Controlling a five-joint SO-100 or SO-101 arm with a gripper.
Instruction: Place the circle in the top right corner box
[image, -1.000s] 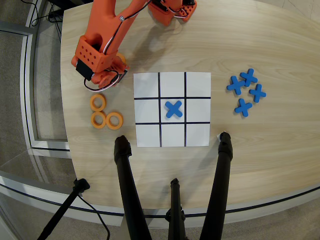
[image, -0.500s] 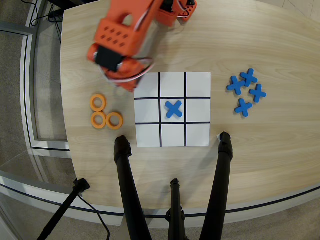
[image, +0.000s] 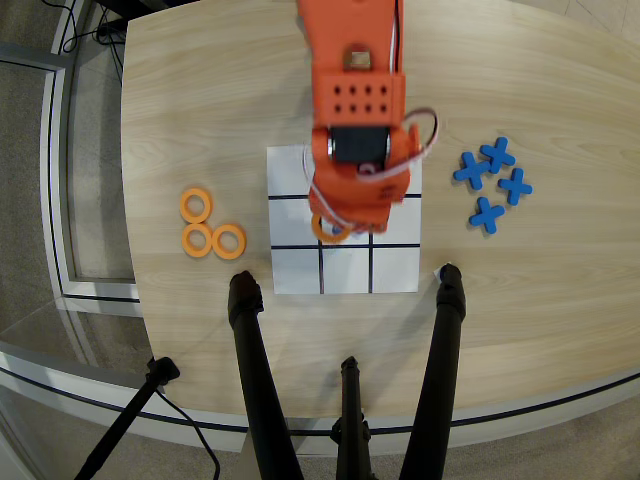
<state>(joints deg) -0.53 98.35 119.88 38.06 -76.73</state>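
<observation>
hanging over the white paper grid in the overhead view, the orange arm reaches down from the top edge and covers most of the upper and middle cells. the tool sits at the arm's lower end, over the middle of the grid, and an orange ring shows partly from under it, near the crossing of the black lines at the left side of the centre cell. the arm hides the tool's fingers, so i cannot tell how far it is open or whether it has hold of the ring. the top right corner box shows only as a thin white strip beside the arm. three more orange rings lie together on the wooden tabletop, left of the grid. four blue crosses lie in a cluster to the right. a black tripod stands at the near edge.
</observation>
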